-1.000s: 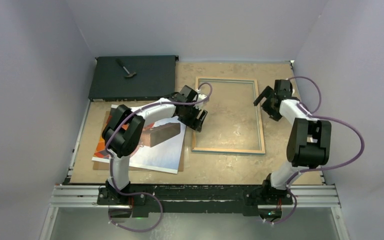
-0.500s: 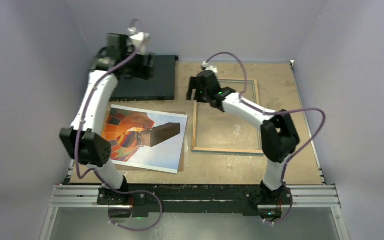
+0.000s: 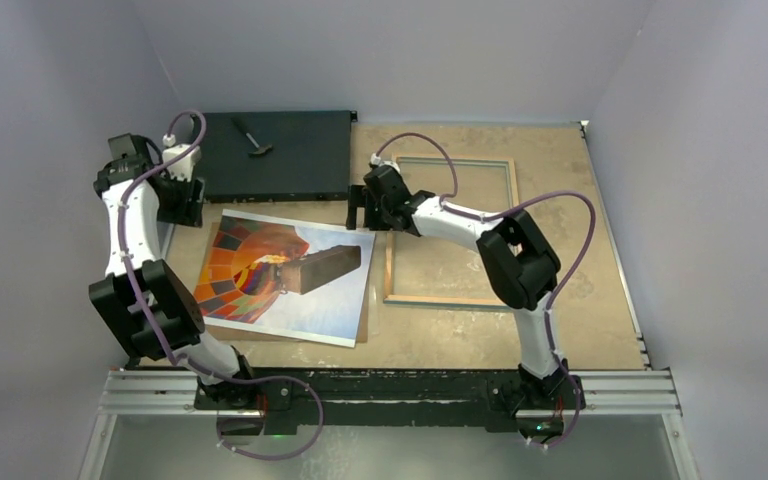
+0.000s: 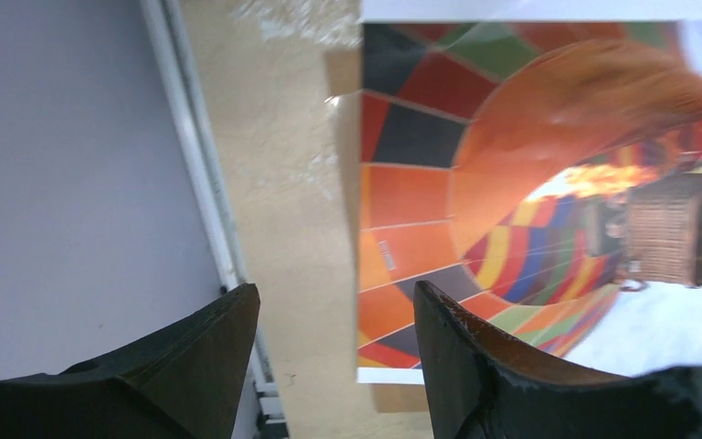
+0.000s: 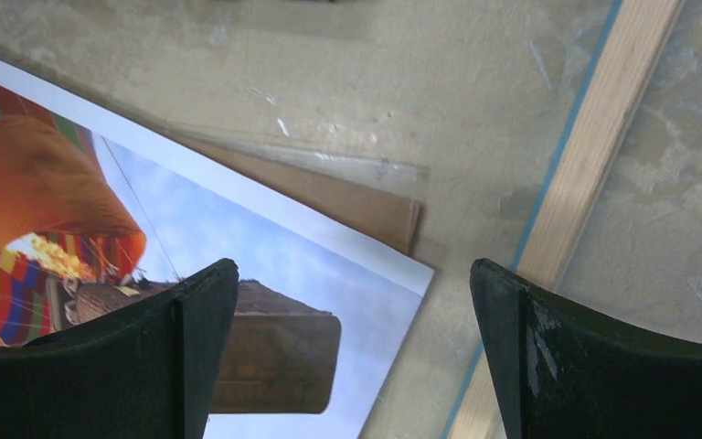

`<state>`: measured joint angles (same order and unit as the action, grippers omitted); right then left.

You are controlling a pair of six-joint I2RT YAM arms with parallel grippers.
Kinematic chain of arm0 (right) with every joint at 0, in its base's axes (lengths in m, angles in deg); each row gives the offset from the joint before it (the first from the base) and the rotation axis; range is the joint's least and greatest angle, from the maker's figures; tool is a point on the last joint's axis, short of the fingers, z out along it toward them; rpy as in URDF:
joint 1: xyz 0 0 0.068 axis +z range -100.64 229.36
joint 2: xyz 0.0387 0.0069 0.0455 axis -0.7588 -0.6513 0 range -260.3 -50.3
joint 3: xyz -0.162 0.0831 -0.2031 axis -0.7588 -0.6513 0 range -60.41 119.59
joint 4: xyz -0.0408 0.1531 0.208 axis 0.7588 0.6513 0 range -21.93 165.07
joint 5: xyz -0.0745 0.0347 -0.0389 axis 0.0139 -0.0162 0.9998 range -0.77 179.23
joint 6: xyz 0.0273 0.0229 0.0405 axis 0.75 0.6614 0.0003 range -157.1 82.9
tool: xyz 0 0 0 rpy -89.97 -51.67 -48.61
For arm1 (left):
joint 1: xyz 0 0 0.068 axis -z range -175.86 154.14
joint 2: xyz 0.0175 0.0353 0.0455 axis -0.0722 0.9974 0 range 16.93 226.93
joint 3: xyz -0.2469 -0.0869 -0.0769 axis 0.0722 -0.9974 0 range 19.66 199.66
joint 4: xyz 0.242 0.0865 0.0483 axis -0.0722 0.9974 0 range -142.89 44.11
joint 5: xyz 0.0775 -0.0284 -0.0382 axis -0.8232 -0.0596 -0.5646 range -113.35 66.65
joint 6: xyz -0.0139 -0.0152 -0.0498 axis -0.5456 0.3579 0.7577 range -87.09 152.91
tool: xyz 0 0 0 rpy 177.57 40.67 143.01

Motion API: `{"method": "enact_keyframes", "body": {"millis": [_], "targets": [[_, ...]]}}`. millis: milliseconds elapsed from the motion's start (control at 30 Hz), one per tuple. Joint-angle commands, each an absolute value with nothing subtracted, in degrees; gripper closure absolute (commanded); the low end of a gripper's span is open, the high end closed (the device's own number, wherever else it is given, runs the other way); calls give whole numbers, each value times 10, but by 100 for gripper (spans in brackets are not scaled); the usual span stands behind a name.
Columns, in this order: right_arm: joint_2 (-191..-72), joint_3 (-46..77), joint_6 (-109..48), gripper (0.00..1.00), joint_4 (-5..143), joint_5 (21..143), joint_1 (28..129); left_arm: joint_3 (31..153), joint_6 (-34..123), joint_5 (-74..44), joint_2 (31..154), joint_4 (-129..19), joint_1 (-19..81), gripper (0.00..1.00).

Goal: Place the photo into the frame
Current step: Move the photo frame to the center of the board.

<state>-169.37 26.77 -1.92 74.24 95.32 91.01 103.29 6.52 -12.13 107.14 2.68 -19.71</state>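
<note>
Grey walls close in a beige table (image 3: pixel 580 300), with a flat black box (image 3: pixel 280 150) at its far left. Right of centre the frame (image 3: pixel 455 299) lies flat and empty, its pale wood side up and the tabletop showing through it. Left of it the photo (image 3: pixel 290 290) lies face up on a brown panel (image 5: pixel 366 208), just apart from the frame.

On the right arm, which reaches across the frame's far-left corner, the right gripper (image 5: pixel 352 270) has its jaws spread wide and holds nothing. It hangs over the photo's far-right corner, with the frame's edge beside one finger.

The left arm is folded up along the table's left side. The left gripper (image 4: pixel 334 288) has its jaws partly apart and empty, over bare table beside the photo's left edge.
</note>
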Motion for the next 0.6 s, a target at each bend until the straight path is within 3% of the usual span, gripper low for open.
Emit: {"method": "enact_keyframes", "body": {"millis": [0,200,267,333,567], "targets": [[-1658,220,-8,1,737,926,909,981,-1,-174,1071,-32,-240,39],[-1652,188,7,1,761,936,909,868,-19,-256,1043,-149,-241,38],[-1639,172,12,1,760,948,909,852,-18,-259,1046,-156,-242,16],[-1621,151,10,1,736,962,910,845,-16,-258,1052,-159,-242,10],[-1602,130,65,1,706,858,896,819,-12,-298,1072,-210,-248,28]]}}
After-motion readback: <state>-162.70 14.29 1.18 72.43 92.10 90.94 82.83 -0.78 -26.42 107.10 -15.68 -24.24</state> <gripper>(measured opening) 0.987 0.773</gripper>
